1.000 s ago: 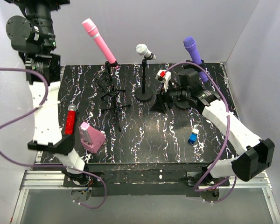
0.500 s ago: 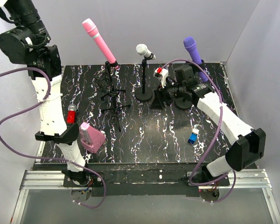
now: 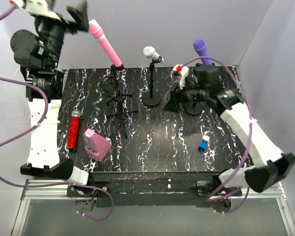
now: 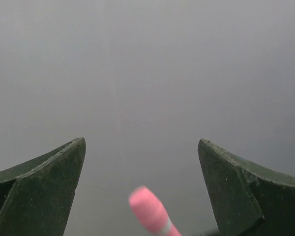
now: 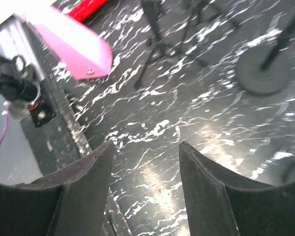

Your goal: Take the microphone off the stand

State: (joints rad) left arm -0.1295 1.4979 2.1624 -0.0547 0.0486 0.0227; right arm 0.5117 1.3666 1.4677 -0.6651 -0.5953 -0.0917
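A pink microphone (image 3: 104, 43) leans in a black tripod stand (image 3: 117, 101) at the back left. My left gripper (image 3: 78, 14) is open and raised beside the microphone's head, just left of it. In the left wrist view (image 4: 141, 142) the pink head (image 4: 148, 212) shows low between the open fingers, untouched. A white microphone (image 3: 151, 53) sits on a round-base stand (image 3: 151, 100). A purple microphone (image 3: 202, 50) stands behind my right arm. My right gripper (image 3: 173, 104) is open and empty over the table, right of the round base (image 5: 258, 73); its fingers frame bare tabletop (image 5: 146, 145).
A red microphone (image 3: 73, 130) and a pink box (image 3: 96, 144) lie at the front left; both show in the right wrist view, the box (image 5: 73, 46) and the red microphone (image 5: 88, 7). A small blue object (image 3: 203, 144) lies at the front right. Grey walls enclose the table.
My left arm has swung down, bringing its open gripper to the pink microphone's head. My right gripper has shifted slightly right, away from the round-base stand.
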